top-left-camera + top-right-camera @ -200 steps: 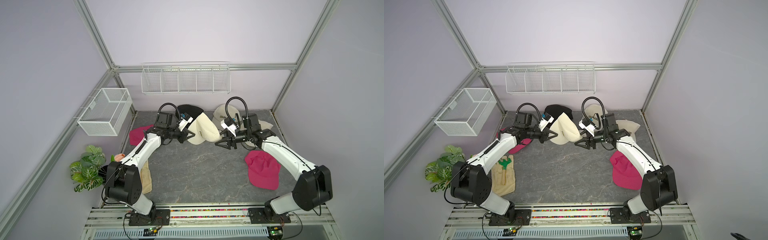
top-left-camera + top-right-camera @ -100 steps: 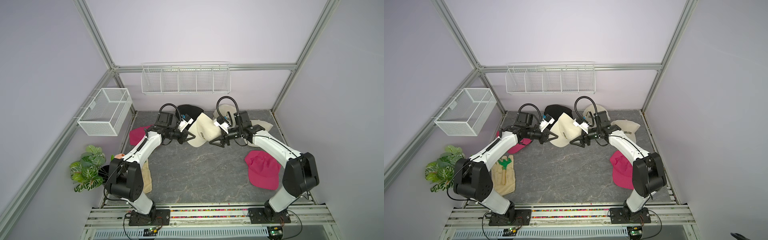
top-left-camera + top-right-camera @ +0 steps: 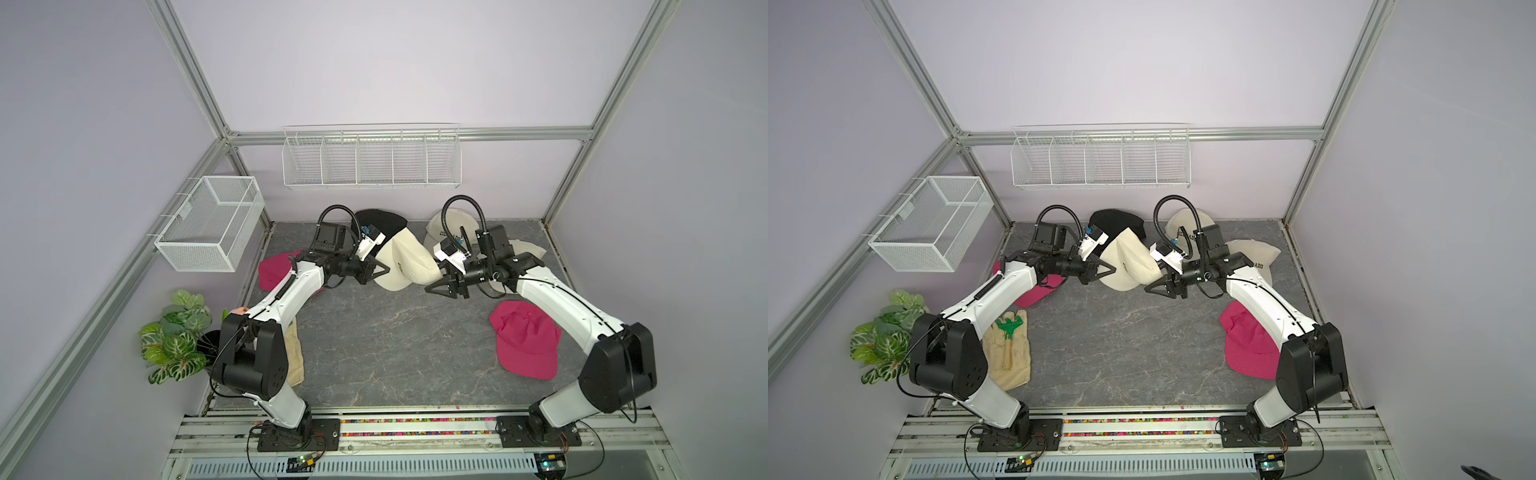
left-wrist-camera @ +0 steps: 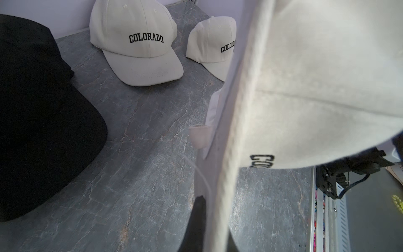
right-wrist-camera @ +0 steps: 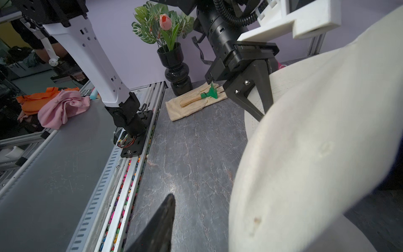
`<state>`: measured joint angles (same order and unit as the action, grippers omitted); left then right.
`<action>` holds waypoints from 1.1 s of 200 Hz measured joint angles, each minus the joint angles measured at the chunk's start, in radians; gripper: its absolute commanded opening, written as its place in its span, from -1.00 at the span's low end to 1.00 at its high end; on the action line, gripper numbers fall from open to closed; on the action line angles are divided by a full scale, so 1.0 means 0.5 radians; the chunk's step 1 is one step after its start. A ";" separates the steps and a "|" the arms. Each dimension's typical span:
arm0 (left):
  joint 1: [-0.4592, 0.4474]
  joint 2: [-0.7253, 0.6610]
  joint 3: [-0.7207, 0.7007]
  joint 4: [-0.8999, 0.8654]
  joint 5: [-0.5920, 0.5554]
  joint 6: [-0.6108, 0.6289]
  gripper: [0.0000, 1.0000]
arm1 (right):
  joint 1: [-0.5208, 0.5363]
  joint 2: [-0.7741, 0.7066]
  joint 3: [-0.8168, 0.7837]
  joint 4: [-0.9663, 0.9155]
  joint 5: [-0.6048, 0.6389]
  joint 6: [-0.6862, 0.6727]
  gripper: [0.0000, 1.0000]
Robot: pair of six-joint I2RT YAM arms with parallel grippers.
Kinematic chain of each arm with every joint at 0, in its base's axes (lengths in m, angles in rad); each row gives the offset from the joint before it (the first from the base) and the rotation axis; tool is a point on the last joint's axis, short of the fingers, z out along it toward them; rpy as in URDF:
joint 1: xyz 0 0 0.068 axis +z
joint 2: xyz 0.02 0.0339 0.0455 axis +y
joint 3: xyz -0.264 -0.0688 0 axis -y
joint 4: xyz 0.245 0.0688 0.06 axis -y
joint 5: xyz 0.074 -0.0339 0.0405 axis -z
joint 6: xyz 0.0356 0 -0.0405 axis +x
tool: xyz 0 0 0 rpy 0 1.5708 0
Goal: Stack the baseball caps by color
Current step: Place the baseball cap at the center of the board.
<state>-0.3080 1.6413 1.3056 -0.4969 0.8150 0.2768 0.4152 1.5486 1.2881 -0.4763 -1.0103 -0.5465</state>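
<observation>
Both top views: left gripper (image 3: 384, 271) pinching cream cap (image 3: 409, 266) brim, crown toward half-open right gripper (image 3: 436, 283).

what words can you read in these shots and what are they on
"COLORADO": black letters on the front of the cream cap by the back wall
"COLORA": on the second cream cap, with the rest hidden
"CO": on the held cream cap, with the rest cut off
Nothing else is readable.

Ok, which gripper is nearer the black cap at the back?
Left. The left gripper, shut on a cream cap, sits just in front of the black cap; the right gripper is farther, beyond that cream cap.
</observation>
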 measured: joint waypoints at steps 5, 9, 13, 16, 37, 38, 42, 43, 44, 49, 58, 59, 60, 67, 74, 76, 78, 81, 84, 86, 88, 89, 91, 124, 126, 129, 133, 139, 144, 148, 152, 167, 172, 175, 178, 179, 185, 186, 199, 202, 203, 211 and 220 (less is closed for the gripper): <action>0.000 0.000 0.000 0.001 0.001 0.000 -1.00 | 0.000 0.000 0.000 -0.002 0.005 0.005 -0.42; 0.000 0.000 0.000 0.001 0.002 0.000 -1.00 | 0.000 0.000 0.000 0.003 0.013 -0.010 -0.50; 0.000 0.000 0.000 0.001 0.001 0.000 -1.00 | 0.000 0.000 0.000 0.001 0.024 -0.005 -0.57; 0.000 0.000 0.000 0.001 0.002 0.000 -1.00 | 0.000 0.000 0.000 0.005 0.033 -0.009 -0.63; -0.002 0.000 0.000 0.002 -0.014 -0.013 -1.00 | 0.000 0.001 0.000 0.011 0.118 0.006 -0.83; -0.002 0.000 0.000 0.002 -0.014 -0.014 -1.00 | 0.000 0.001 0.000 0.011 0.124 0.009 -0.84; -0.002 0.000 -0.001 0.003 -0.024 -0.020 -1.00 | 0.000 0.001 0.000 0.011 0.137 -0.006 -0.86; -0.003 0.000 -0.001 0.004 -0.028 -0.023 -1.00 | 0.000 0.000 0.000 0.011 0.143 -0.003 -0.87; -0.003 0.000 -0.001 0.004 -0.030 -0.024 -1.00 | 0.000 0.001 0.000 0.011 0.146 -0.002 -0.87; -0.005 0.000 -0.001 0.007 -0.050 -0.035 -1.00 | 0.000 0.001 0.002 0.007 0.164 -0.015 -0.87; -0.012 0.001 -0.003 0.017 -0.086 -0.060 -1.00 | 0.000 0.001 0.011 -0.016 0.189 -0.028 -0.87; -0.014 0.001 -0.003 0.018 -0.094 -0.063 -1.00 | 0.000 0.001 0.012 -0.018 0.192 -0.030 -0.87; -0.014 0.001 -0.004 0.019 -0.100 -0.066 -1.00 | 0.000 0.001 0.014 -0.022 0.194 -0.033 -0.87; -0.026 0.002 -0.006 0.032 -0.140 -0.092 -1.00 | 0.000 0.002 0.040 -0.066 0.208 -0.060 -0.87; -0.041 0.002 -0.011 0.051 -0.188 -0.124 -1.00 | 0.000 0.002 0.066 -0.100 0.216 -0.082 -0.87; -0.043 0.002 -0.013 0.057 -0.196 -0.129 -1.00 | 0.000 0.002 0.073 -0.108 0.218 -0.086 -0.87; -0.049 0.002 -0.015 0.064 -0.208 -0.136 -1.00 | 0.000 0.002 0.081 -0.118 0.220 -0.093 -0.87; -0.054 0.002 -0.017 0.072 -0.226 -0.148 -1.00 | 0.000 0.002 0.091 -0.128 0.225 -0.101 -0.87; -0.060 0.002 -0.019 0.080 -0.239 -0.159 -1.00 | 0.000 0.002 0.100 -0.138 0.228 -0.110 -0.87; -0.064 0.002 -0.021 0.086 -0.249 -0.166 -1.00 | 0.000 0.002 0.106 -0.145 0.233 -0.114 -0.87; -0.068 0.002 -0.022 0.092 -0.261 -0.175 -1.00 | 0.000 0.002 0.110 -0.149 0.237 -0.120 -0.87; -0.069 0.002 -0.023 0.095 -0.263 -0.178 -1.00 | 0.000 0.002 0.111 -0.150 0.240 -0.121 -0.87; -0.072 0.002 -0.025 0.103 -0.272 -0.184 -1.00 | 0.000 0.002 0.112 -0.151 0.242 -0.124 -0.87; -0.083 0.005 -0.039 0.156 -0.295 -0.256 -1.00 | 0.000 0.000 0.097 -0.134 0.294 -0.134 -0.87; -0.083 0.006 -0.039 0.159 -0.294 -0.262 -0.99 | 0.000 0.000 0.097 -0.133 0.294 -0.135 -0.87; -0.083 0.006 -0.040 0.165 -0.278 -0.272 -0.94 | 0.000 0.000 0.097 -0.134 0.301 -0.134 -0.87; -0.082 0.008 -0.041 0.172 -0.266 -0.283 -0.88 | 0.001 0.000 0.097 -0.134 0.301 -0.134 -0.87; -0.079 0.008 -0.047 0.192 -0.240 -0.304 -0.79 | 0.001 0.001 0.105 -0.151 0.303 -0.134 -0.87; -0.078 0.008 -0.058 0.217 -0.215 -0.327 -0.70 | 0.001 0.006 0.120 -0.176 0.302 -0.136 -0.87; -0.076 0.008 -0.067 0.236 -0.201 -0.341 -0.58 | 0.002 0.016 0.144 -0.209 0.302 -0.137 -0.87; -0.074 0.004 -0.086 0.273 -0.201 -0.377 -0.46 | 0.002 0.031 0.179 -0.253 0.301 -0.145 -0.87; -0.046 -0.032 -0.194 0.423 -0.276 -0.497 -0.15 | 0.011 0.114 0.338 -0.416 0.298 -0.176 -0.87; -0.033 -0.055 -0.241 0.478 -0.311 -0.541 -0.05 | 0.018 0.147 0.392 -0.469 0.300 -0.195 -0.87; -0.024 -0.071 -0.268 0.504 -0.335 -0.546 0.01 | 0.022 0.165 0.418 -0.492 0.301 -0.201 -0.87; -0.021 -0.089 -0.300 0.536 -0.364 -0.571 0.06 | 0.027 0.186 0.449 -0.524 0.300 -0.214 -0.87; -0.017 -0.096 -0.314 0.549 -0.384 -0.592 0.08 | 0.027 0.191 0.455 -0.530 0.301 -0.214 -0.87; -0.008 -0.138 -0.372 0.601 -0.466 -0.629 0.14 | 0.037 0.224 0.497 -0.592 0.301 -0.231 -0.87; -0.004 -0.149 -0.385 0.611 -0.493 -0.640 0.15 | 0.038 0.233 0.505 -0.607 0.301 -0.233 -0.87; 0.026 -0.250 -0.498 0.703 -0.697 -0.727 0.30 | 0.051 0.291 0.567 -0.748 0.310 -0.269 -0.87; 0.032 -0.273 -0.517 0.717 -0.744 -0.734 0.34 | 0.052 0.306 0.578 -0.779 0.312 -0.277 -0.87; 0.034 -0.284 -0.526 0.727 -0.764 -0.742 0.35 | 0.053 0.312 0.583 -0.796 0.315 -0.282 -0.87; 0.048 -0.341 -0.570 0.769 -0.887 -0.796 0.47 | 0.056 0.348 0.611 -0.875 0.323 -0.303 -0.85; 0.059 -0.403 -0.613 0.820 -1.036 -0.861 0.62 | 0.060 0.401 0.652 -0.972 0.341 -0.332 -0.84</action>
<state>-0.2787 1.4399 0.9993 -0.0868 0.2970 -0.1539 0.4450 1.7489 1.6138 -0.9623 -0.8398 -0.7124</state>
